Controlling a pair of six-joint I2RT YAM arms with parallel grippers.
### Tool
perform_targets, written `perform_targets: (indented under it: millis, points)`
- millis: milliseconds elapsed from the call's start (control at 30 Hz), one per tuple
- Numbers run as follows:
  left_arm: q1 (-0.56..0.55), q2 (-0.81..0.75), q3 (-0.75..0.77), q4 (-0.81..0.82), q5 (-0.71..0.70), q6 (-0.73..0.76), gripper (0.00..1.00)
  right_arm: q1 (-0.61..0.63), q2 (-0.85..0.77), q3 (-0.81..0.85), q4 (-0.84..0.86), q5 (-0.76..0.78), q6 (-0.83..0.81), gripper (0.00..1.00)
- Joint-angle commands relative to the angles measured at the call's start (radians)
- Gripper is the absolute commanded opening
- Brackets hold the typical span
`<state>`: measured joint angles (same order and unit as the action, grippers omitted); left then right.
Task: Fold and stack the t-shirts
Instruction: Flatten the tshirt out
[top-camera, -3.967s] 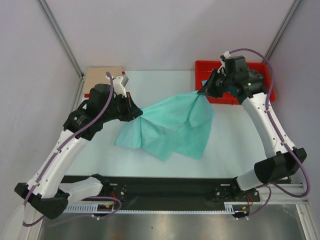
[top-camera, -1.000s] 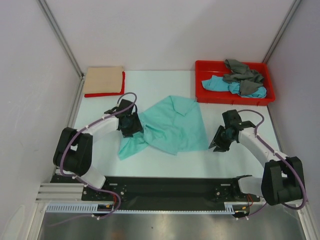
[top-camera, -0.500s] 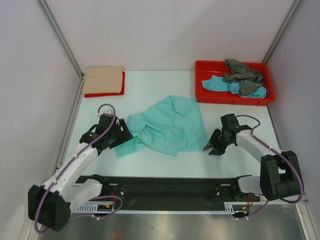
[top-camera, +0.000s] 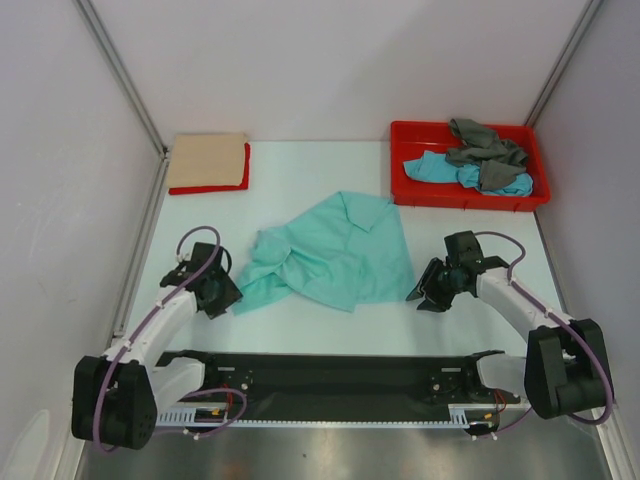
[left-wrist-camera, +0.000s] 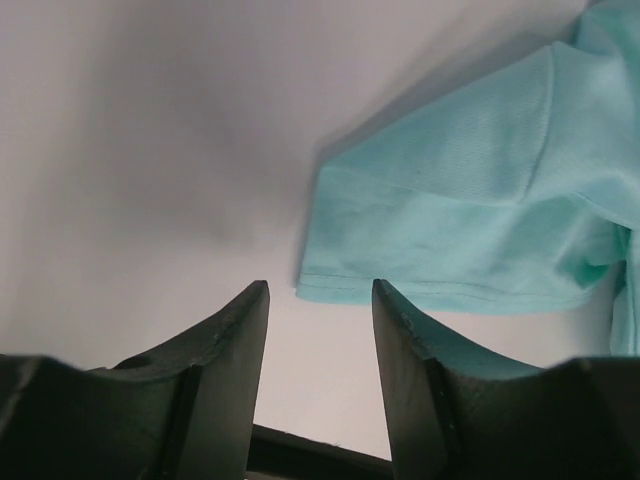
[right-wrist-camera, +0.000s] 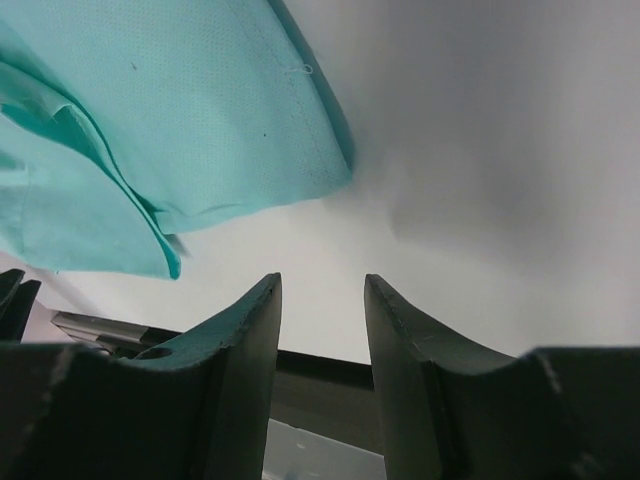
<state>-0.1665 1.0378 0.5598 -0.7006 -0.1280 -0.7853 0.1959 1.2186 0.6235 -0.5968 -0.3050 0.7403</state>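
Fingers (left-wrist-camera: 222, 372) parted beside mint-green t-shirt (top-camera: 345, 258)

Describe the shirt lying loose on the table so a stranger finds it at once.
Look at the middle of the pale table. There lies the mint-green t-shirt, spread loose and rumpled. The turquoise-blue t-shirt is darker and lies in the red tray, and the beige t-shirt at the far left corner is folded.

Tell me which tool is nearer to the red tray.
Right. The right tool lies in front of the red tray; the left tool is beyond the mint-green shirt, far to the left.
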Motion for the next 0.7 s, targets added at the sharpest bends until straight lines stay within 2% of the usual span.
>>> perform_targets:
  millis: [0,467,567,600,667]
  points:
    - [0.031,-0.002,-0.032,0.036,0.013,-0.032,0.53,-0.004,-0.037,-0.001,0.000,0.004,0.010,0.44]
    - [0.036,0.085,-0.115,0.138,0.060,-0.043,0.49,-0.003,-0.019,-0.002,0.025,0.021,0.033,0.44]
    - [0.042,0.094,-0.126,0.141,0.064,-0.049,0.40,-0.003,-0.005,-0.004,0.031,0.029,0.045,0.44]
    - [0.044,0.096,-0.129,0.139,0.067,-0.051,0.32,-0.003,-0.004,-0.004,0.034,0.033,0.053,0.44]
    - [0.044,0.088,-0.132,0.135,0.065,-0.058,0.27,-0.003,0.002,-0.005,0.038,0.038,0.062,0.45]
